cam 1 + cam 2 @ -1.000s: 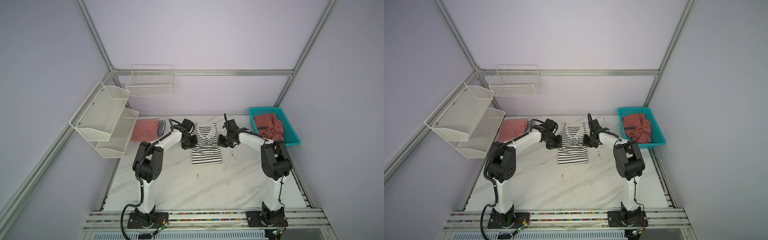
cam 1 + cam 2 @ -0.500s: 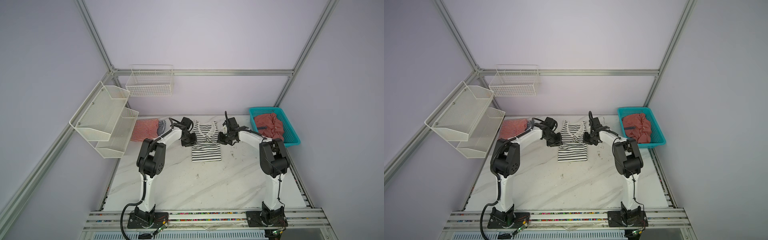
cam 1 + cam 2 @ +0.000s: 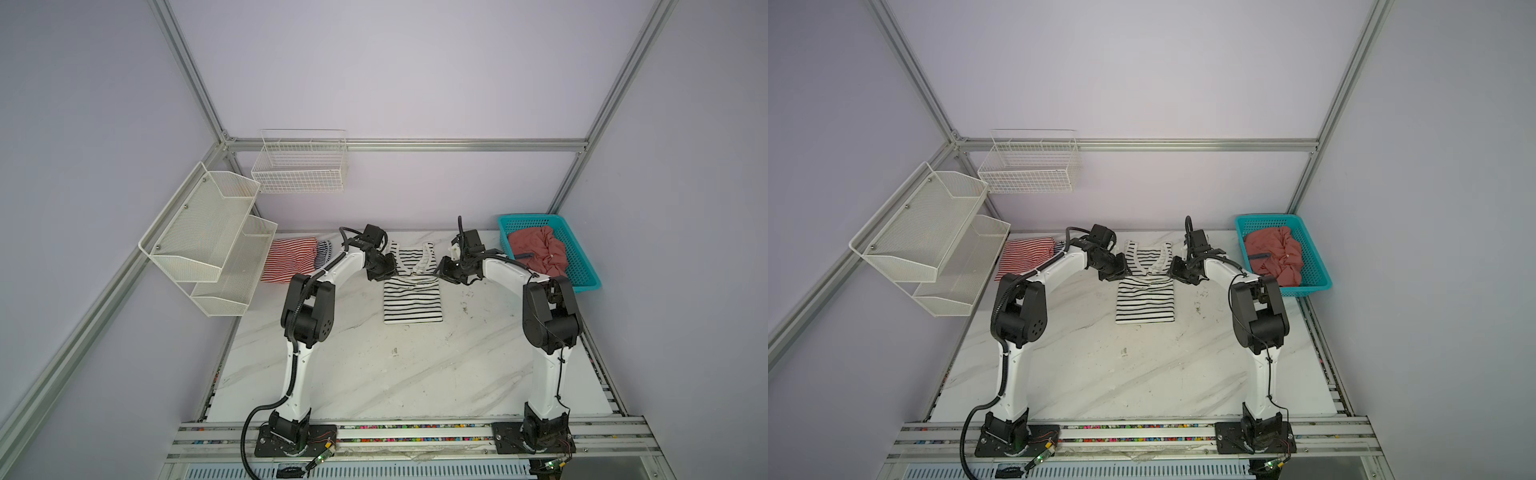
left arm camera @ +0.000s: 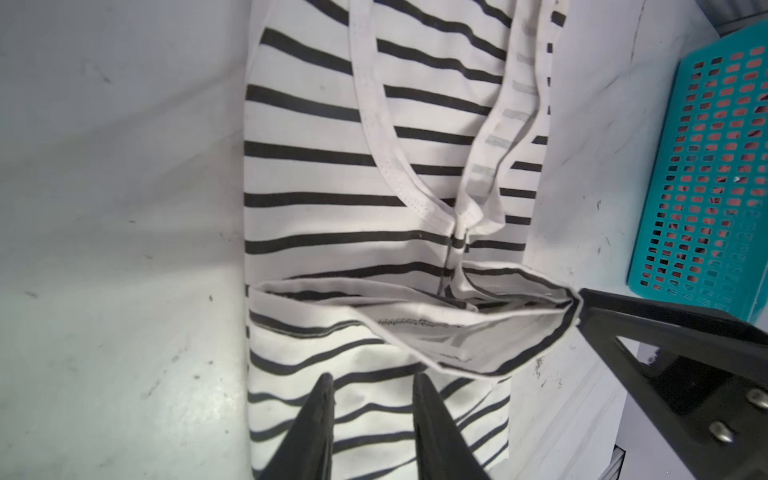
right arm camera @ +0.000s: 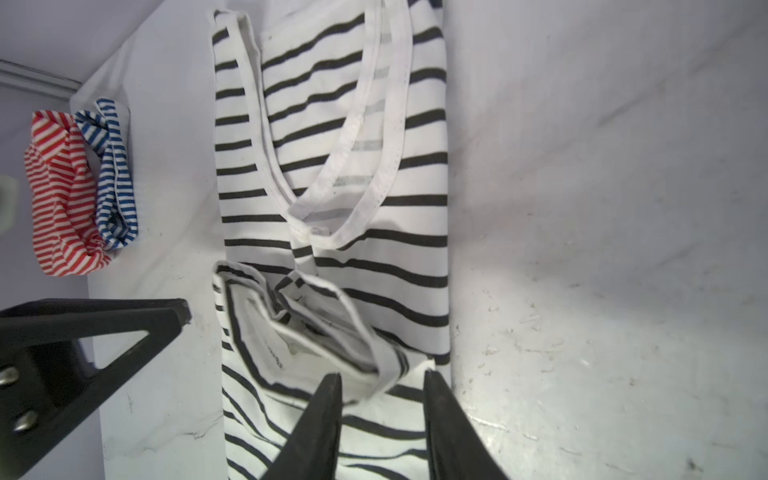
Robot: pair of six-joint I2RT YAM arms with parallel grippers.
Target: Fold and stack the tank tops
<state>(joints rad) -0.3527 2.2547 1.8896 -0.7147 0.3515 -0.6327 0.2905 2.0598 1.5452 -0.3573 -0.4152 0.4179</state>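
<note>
Left hand (image 4: 372, 378) & right hand (image 5: 381, 376) both part-open, gripping nothing, mid-fold on black-striped tank top (image 3: 411, 303); next imo regrip near edge, fold again.

The black-striped top (image 3: 411, 299) is white with thin black bands and plain white trim. The red-striped top (image 3: 289, 259) is red and white; the blue-striped top (image 5: 112, 174) is blue and white. The salmon top (image 3: 536, 249) is plain salmon-red. The basket (image 3: 582, 266) is turquoise. The table (image 3: 374, 374) is white marble with grey veins. The left tool (image 4: 372, 378) and right tool (image 5: 380, 376) are black.
</note>
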